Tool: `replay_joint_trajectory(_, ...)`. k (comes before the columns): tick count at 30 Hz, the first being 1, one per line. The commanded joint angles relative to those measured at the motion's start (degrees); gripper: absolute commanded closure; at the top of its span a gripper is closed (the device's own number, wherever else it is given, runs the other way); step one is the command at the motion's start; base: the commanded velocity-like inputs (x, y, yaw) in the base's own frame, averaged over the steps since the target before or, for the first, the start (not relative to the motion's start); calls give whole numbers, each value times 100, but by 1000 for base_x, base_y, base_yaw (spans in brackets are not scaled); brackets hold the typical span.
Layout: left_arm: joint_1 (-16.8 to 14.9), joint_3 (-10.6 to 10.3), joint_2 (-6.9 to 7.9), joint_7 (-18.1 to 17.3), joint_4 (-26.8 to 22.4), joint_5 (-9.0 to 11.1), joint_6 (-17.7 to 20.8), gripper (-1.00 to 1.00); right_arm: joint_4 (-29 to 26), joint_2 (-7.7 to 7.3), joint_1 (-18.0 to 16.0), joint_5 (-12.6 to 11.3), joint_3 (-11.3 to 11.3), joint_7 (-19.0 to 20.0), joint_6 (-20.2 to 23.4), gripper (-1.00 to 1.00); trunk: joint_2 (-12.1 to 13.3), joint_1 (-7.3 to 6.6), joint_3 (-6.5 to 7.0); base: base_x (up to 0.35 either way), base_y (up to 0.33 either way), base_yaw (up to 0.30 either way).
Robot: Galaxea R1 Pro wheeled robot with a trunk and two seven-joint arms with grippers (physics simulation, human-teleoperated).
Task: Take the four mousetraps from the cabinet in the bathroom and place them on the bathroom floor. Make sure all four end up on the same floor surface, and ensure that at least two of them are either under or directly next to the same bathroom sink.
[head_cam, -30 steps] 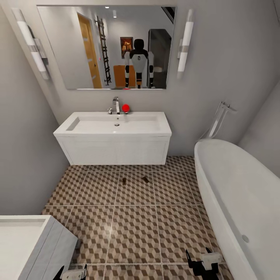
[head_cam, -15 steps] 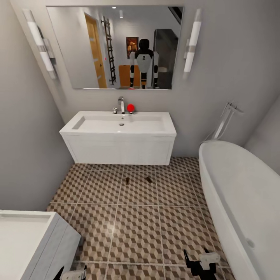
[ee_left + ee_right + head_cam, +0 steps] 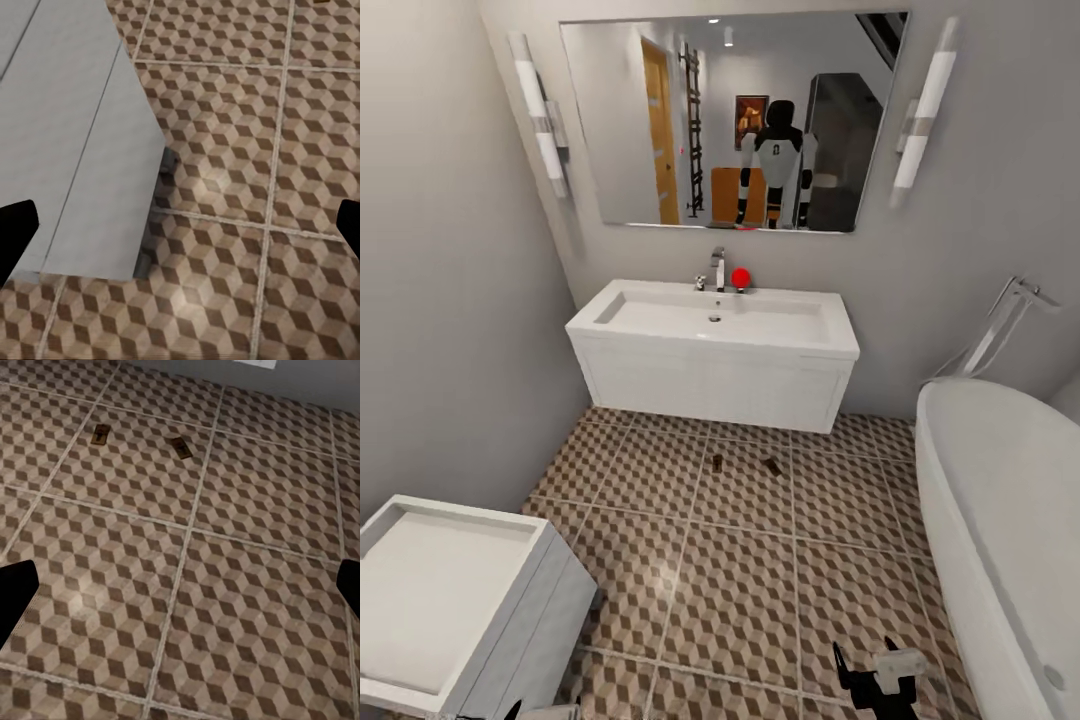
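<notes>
Lying flat on the bathroom floor (image 3: 730, 600), two mousetraps sit just in front of the bathroom sink (image 3: 715, 345), close to its front edge and a little right of its middle — one mousetrap (image 3: 717, 462) on the left, the other mousetrap (image 3: 771, 466) just beside it on the right, apart and not touching. From the right wrist view the same pair shows, the left trap (image 3: 100, 434) square to the tile pattern and the right trap (image 3: 181, 448) turned at a slant, both on the same tile with no grout line between them.

At the lower right edge of the head view the right gripper (image 3: 880, 680) hangs over the tiles with its dark fingers spread wide and nothing between them; the left gripper's fingertips (image 3: 16, 232) stand equally far apart at the sides of its wrist view, holding nothing.

A small white drawer unit (image 3: 460, 610) stands at the lower left corner of the floor, and a white bathtub (image 3: 1000, 520) runs along the right edge. Above the sink hangs a mirror (image 3: 620, 120) — the robot's reflection stands in it.
</notes>
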Motion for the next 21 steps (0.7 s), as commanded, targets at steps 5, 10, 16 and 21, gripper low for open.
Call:
replay_joint_trajectory(5, -8, -48, -4, 27, 19, 10, -10, -100, 2, -1, -3, -33, 50, -17, -15, -100, -10, 3, -10, 0, 0, 279)
replay_joint_trajectory(10, -8, -48, -4, 27, 19, 10, -2, -100, 2, -1, -3, -33, 50, -17, -15, -100, -10, 3, -10, 0, 0, 279)
replay_joint_trajectory(16, -8, -48, -4, 27, 19, 10, 2, -100, 2, 0, -3, -33, 50, -17, -15, -100, -10, 3, -10, 0, 0, 279)
replay_joint_trajectory(21, -8, -48, -6, 27, 19, 10, 3, -100, 2, -1, -3, -33, 50, -17, -15, -100, -10, 3, -10, 0, 0, 279)
